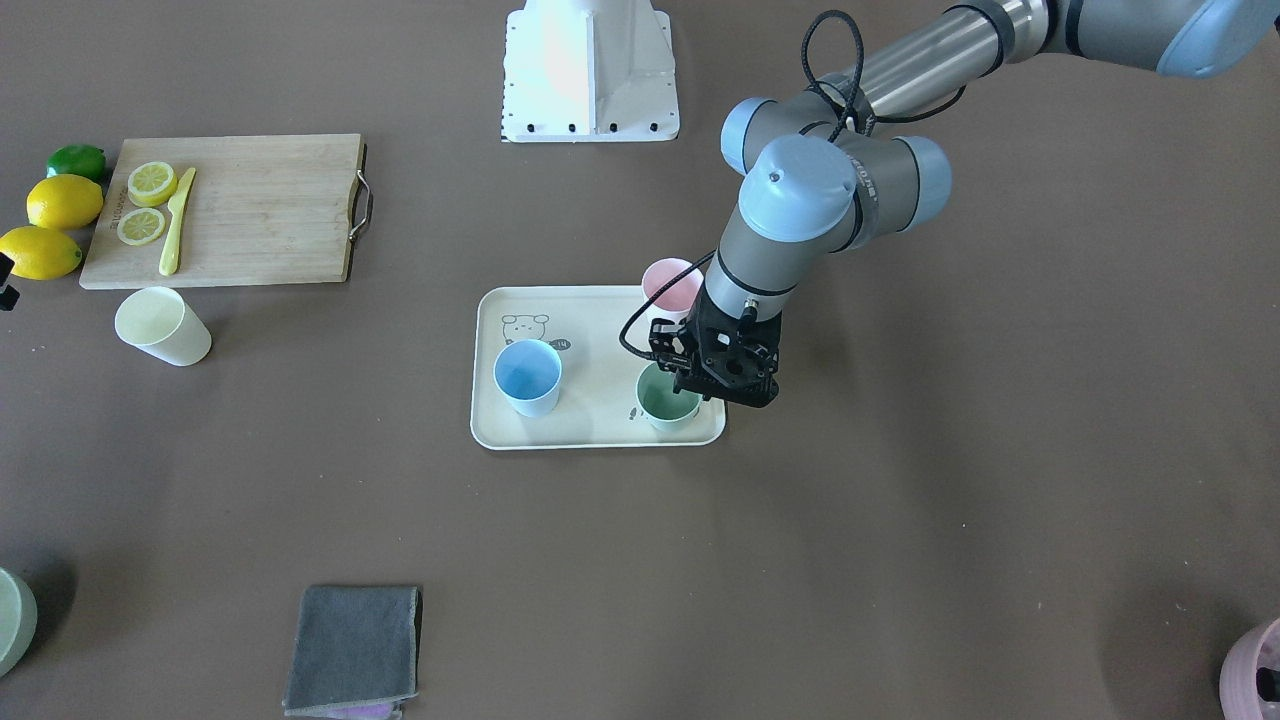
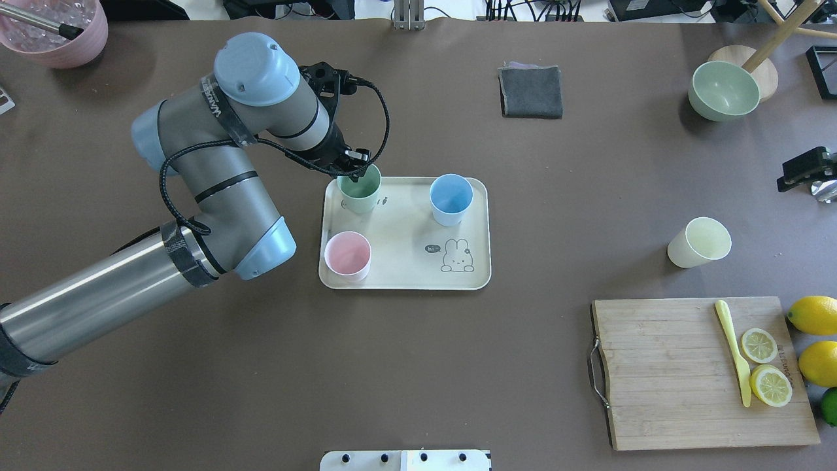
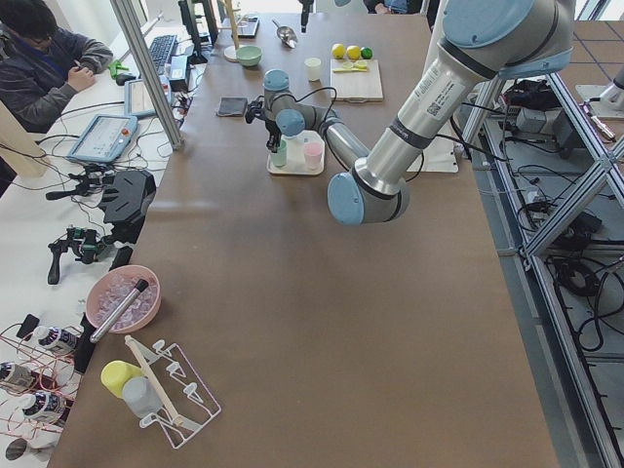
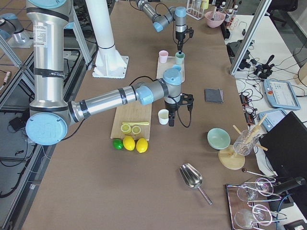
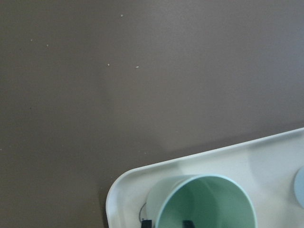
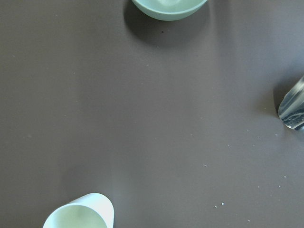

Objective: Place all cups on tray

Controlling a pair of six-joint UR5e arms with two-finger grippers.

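Observation:
The cream tray (image 2: 405, 278) lies mid-table and holds three upright cups: pink (image 2: 348, 254), light blue (image 2: 451, 196) and mint green (image 2: 359, 190). My left gripper (image 5: 167, 222) is over the mint green cup (image 5: 204, 204) at the tray's corner. One fingertip is outside the rim and one inside, with a visible gap to the wall, so it looks open. The pale yellow cup (image 2: 698, 242) stands on the bare table, off the tray. My right gripper (image 2: 805, 171) hovers near it; its fingers are hidden, so I cannot tell its state.
A wooden cutting board (image 2: 680, 392) with lemon slices and a yellow knife lies near the yellow cup, with whole lemons (image 2: 814, 314) beside it. A sage-green bowl (image 2: 722, 90), a grey cloth (image 2: 531, 91) and a mauve-pink pot (image 2: 55, 36) sit along the far edge.

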